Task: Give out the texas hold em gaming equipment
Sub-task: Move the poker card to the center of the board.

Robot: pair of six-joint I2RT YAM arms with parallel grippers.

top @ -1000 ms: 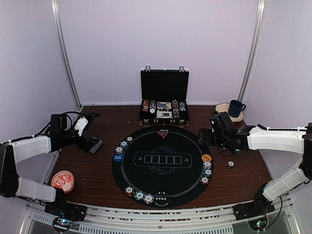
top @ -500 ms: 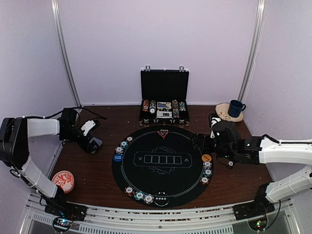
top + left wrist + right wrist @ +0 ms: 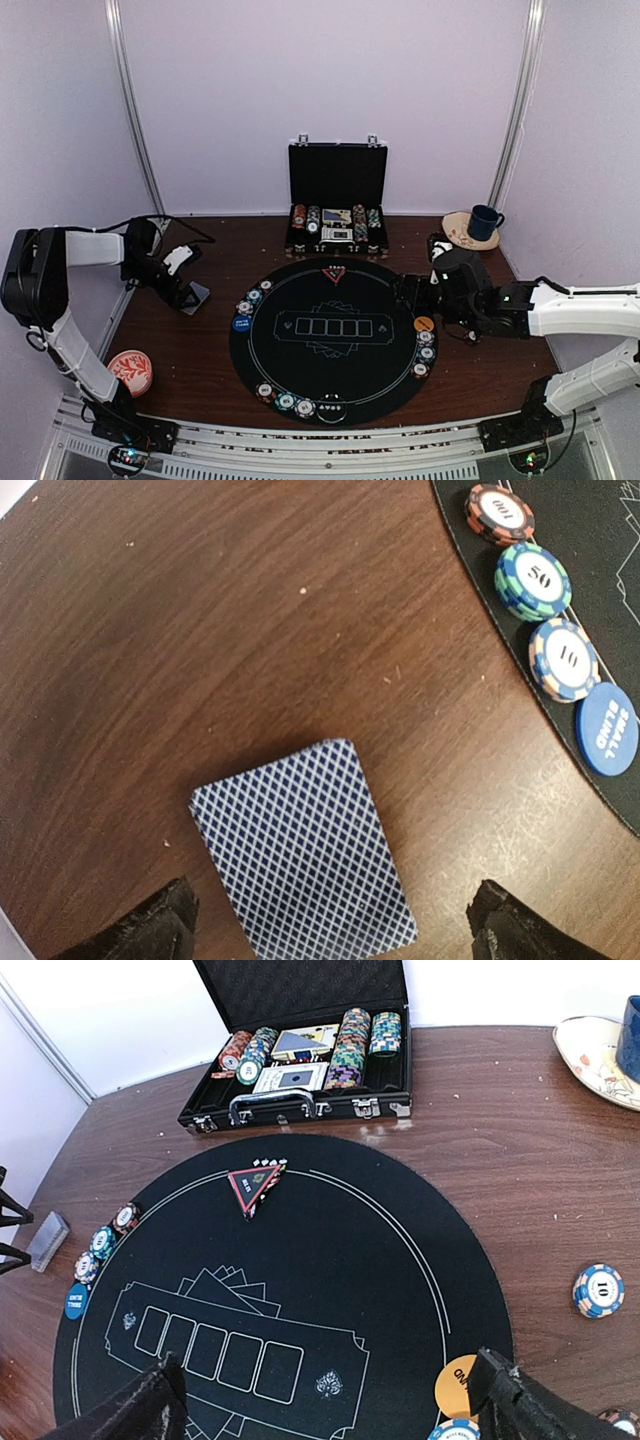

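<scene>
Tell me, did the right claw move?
Yes. The right gripper slid nearer the orange button, away from the blue mug.

Pale walls [image 3: 330, 70] surround a dark wooden table [image 3: 190, 350].

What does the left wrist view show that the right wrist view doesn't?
Left wrist only: the blue lattice-patterned back of the card deck, and readable numbers on three striped-edge chips. Right wrist only: open black briefcase, red triangle marker, orange round disc, a loose white-and-blue chip on the wooden table. Both: black round mat, blue small-blind disc, those chips.
</scene>
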